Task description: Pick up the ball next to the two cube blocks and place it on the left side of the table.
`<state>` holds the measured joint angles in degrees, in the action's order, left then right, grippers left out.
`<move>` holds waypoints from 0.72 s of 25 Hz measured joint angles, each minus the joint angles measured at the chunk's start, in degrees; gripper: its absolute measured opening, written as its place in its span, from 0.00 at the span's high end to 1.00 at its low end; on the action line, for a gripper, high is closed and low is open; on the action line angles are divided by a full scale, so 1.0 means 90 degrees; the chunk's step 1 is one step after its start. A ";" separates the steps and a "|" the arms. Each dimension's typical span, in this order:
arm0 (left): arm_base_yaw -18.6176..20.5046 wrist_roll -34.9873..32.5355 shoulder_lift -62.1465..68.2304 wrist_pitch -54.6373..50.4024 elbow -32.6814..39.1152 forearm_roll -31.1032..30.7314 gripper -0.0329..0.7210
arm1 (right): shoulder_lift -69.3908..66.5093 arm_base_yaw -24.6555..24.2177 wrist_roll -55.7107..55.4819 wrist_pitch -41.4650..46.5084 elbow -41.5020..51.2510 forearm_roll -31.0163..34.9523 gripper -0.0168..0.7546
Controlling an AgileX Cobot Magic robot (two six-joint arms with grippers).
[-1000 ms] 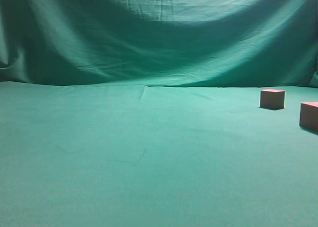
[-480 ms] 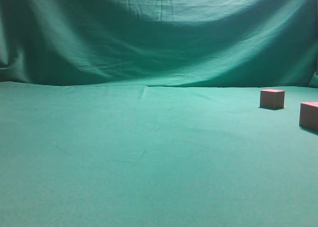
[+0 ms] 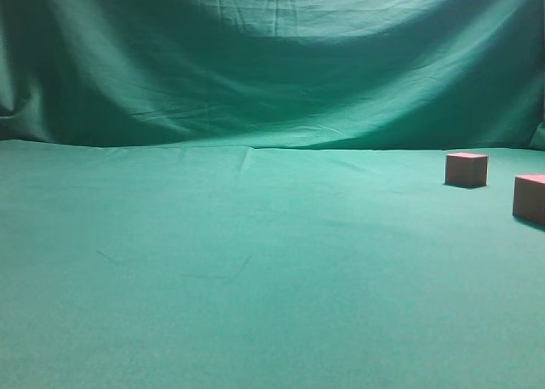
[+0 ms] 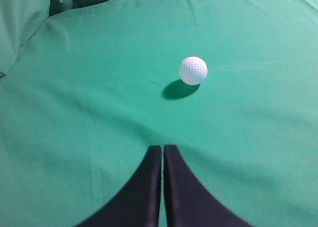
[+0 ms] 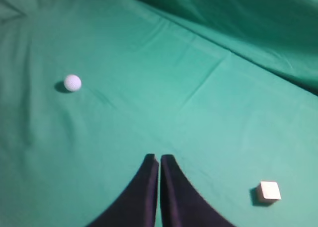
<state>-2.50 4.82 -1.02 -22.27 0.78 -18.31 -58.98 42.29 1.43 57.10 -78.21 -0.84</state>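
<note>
The white dimpled ball (image 4: 193, 70) lies on the green table (image 4: 74, 113), ahead of and a little right of my left gripper (image 4: 163, 148), which is shut and empty, well short of the ball. The ball also shows far left in the right wrist view (image 5: 72, 82). My right gripper (image 5: 159, 158) is shut and empty above the cloth. One cube block (image 5: 269, 191) lies to its lower right. In the exterior view the two reddish-brown cube blocks (image 3: 467, 169) (image 3: 530, 199) sit at the right edge; the ball and both grippers are out of that view.
The draped, wrinkled green backdrop (image 3: 272, 57) rises behind the table. A raised fold of cloth (image 4: 22, 18) sits at the upper left of the left wrist view. Plain green cloth (image 3: 213, 270) fills the middle and left of the exterior view.
</note>
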 joint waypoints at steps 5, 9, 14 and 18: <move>0.0000 0.0000 0.0000 0.0000 0.0000 0.0000 0.96 | 0.1143 0.0000 -0.0022 -0.0831 0.1636 0.0299 0.98; 0.0000 0.0000 0.0000 0.0000 0.0000 0.0000 0.96 | 0.1719 0.0000 -0.0022 -0.0922 0.2323 0.0078 0.98; 0.0000 0.0000 0.0000 0.0000 0.0000 0.0000 0.96 | 0.2316 0.0000 -0.0022 -0.1088 0.3008 -0.0018 0.98; 0.0000 0.0000 0.0000 0.0000 0.0000 0.0000 0.96 | 0.2928 -0.0035 -0.0022 -0.1853 0.3708 -0.0354 0.98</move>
<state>-2.50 4.82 -1.02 -22.27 0.78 -18.31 -32.63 41.97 1.23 40.42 -44.83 -4.02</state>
